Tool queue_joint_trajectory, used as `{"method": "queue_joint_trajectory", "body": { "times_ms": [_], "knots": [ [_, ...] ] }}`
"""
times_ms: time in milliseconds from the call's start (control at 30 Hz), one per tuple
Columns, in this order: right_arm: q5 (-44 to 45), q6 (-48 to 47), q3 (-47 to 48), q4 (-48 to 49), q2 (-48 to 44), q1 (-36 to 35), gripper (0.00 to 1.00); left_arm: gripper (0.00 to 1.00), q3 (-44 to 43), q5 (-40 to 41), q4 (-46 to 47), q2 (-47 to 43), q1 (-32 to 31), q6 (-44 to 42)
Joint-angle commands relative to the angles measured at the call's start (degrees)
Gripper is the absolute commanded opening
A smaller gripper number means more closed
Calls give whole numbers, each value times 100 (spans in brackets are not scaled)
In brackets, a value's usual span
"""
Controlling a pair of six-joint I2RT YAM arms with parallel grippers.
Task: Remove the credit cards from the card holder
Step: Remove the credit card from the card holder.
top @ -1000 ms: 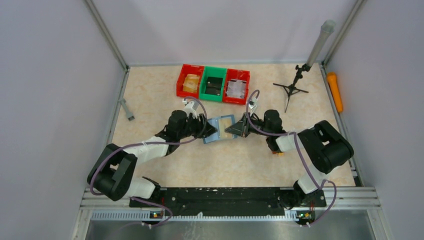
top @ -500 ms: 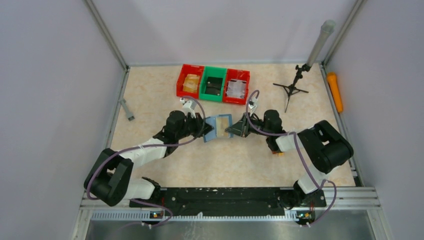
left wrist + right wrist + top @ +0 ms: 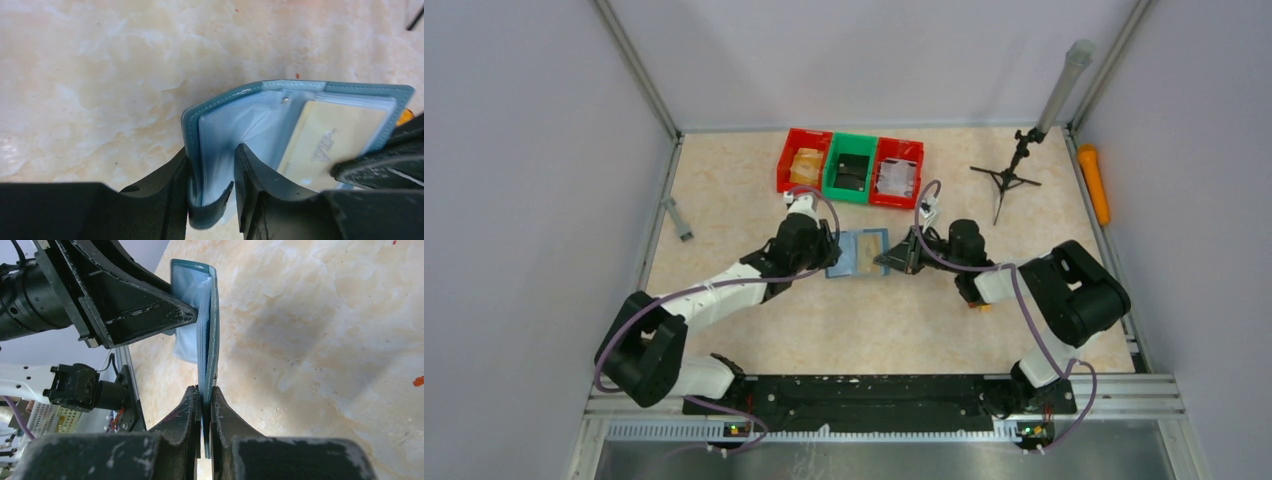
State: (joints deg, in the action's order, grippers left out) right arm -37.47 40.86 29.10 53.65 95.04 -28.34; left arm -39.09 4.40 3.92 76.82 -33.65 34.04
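Card holder (image 3: 857,253) first: it hangs open between the two arms, on the near side of the green bin (image 3: 851,168), its inside facing up and, as far as I can judge, lifted off the counter (image 3: 724,200).

The right gripper (image 3: 205,392) is pressed together on the thin free edge of one flap, a narrow pinch with little leather in it. The left gripper (image 3: 212,160) stands part-spread astride the other flap, one finger on the teal outside, the other among the clear sleeves inside. Whether it presses them or only brackets them I cannot tell.

Out from there, a pale card (image 3: 330,142) shows behind a clear slot in the flap on the right gripper's side. No credit cards are out yet, and I see no dark ones.

Risks, as I judge them:
- The left finger sits in soft sleeve, not on a card edge. A pull from there would drag or stretch the plastic and bring no card.
- The right pinch is shallow, so a tug from the far side could slide the flap out. The holder would then fold shut or drop toward the green bin.
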Motion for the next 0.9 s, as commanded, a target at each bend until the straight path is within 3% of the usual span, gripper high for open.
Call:
{"method": "queue_joint_trajectory", "body": {
  "times_ms": [0,100,167,400,600,700,867],
  "knots": [
    [35,-157,183,-20,-154,70,0,39,-408,2047,-1192,120,82,49],
    [89,-157,166,-77,-153,115,0,44,-529,2270,-1467,153,78,118],
    [99,-157,168,-106,-153,132,0,46,-518,1977,-1372,76,80,74],
    [-56,-105,175,31,-109,136,0,68,575,-485,972,-755,85,-493],
    [-286,97,200,337,75,135,0,72,518,-1667,1317,-507,82,-421],
    [-356,170,201,431,127,136,0,72,468,-1774,1347,-392,79,-452],
    [-181,53,224,157,52,135,0,67,818,-871,1298,-1122,90,-442]
  ]
}}
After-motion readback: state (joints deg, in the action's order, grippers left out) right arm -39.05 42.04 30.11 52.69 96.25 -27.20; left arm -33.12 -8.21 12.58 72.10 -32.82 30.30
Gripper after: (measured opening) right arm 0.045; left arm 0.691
